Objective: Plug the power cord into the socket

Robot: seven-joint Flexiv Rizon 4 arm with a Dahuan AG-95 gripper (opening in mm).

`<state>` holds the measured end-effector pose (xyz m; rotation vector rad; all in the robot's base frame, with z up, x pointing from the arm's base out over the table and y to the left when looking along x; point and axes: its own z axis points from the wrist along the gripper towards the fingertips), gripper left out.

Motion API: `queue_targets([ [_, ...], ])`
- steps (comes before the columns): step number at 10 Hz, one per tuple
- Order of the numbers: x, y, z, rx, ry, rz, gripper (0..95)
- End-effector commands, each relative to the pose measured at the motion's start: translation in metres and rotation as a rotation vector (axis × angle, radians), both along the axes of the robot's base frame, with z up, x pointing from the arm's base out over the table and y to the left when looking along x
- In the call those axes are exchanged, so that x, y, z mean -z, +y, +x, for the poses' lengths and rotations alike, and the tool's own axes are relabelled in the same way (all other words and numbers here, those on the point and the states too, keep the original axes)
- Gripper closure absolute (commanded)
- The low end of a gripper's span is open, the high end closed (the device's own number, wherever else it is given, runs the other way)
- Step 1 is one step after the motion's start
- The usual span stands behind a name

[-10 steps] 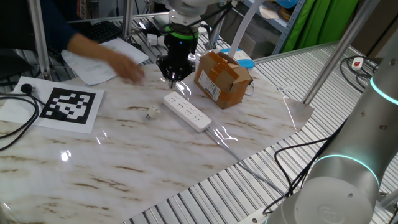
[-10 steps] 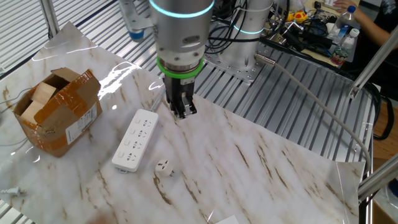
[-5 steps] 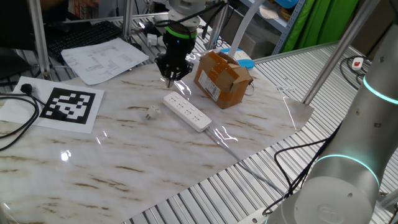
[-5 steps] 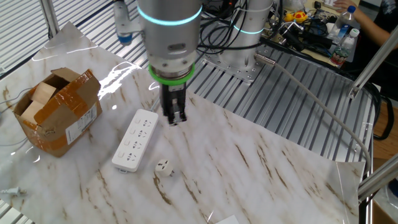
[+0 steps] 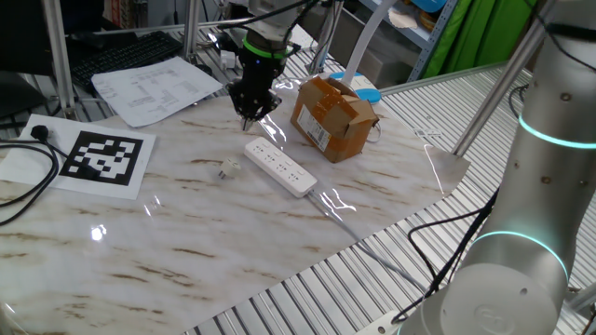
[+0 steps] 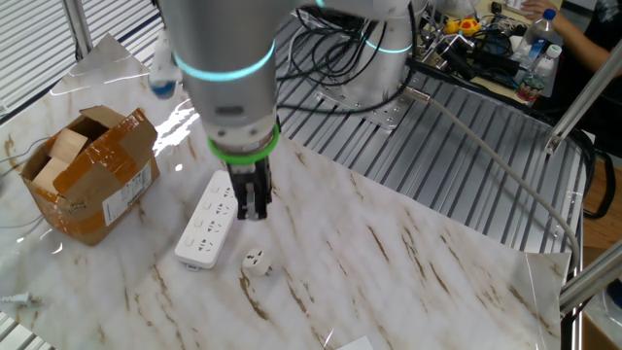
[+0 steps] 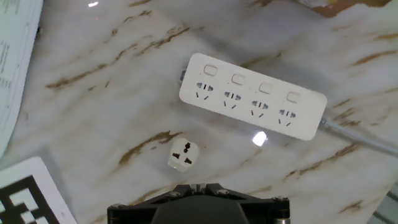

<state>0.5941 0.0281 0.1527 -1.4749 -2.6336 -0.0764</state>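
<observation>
The power cord is a small white plug piece (image 7: 183,154) with dark marks, lying loose on the marble table; it also shows as a pale speck (image 5: 227,167) and near the strip's end (image 6: 256,262). The socket is a long white power strip (image 7: 252,98) with several outlets, also seen in one fixed view (image 5: 279,167) and in the other (image 6: 210,219). My gripper (image 6: 254,206) hangs above the table beside the strip, shut with nothing in it. In one fixed view the gripper (image 5: 250,115) is just behind the strip's far end. The hand view shows the gripper (image 7: 198,186) at the bottom edge, fingers together.
A brown cardboard box (image 5: 331,115) stands right behind the strip. Papers (image 5: 154,84) and a printed marker sheet (image 5: 101,158) lie at the table's left, with a black cable (image 5: 23,191) beside them. The strip's thin pale cable (image 7: 364,135) runs off to the right.
The arm has moved along the table toward the strip and the plug piece, with the gripper shut throughout. A person's hand over the papers one second ago has gone.
</observation>
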Motion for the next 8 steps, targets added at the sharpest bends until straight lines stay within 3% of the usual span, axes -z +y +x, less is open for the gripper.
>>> queue_targets([
  [1,0.011,0.005,0.007,0.047,0.028,0.007,95.0],
  [2,0.014,0.006,0.008,0.065,0.034,0.03,95.0],
  [7,0.025,0.01,0.014,0.056,0.06,0.046,95.0],
  [8,0.033,0.007,0.019,0.048,0.061,0.046,95.0],
])
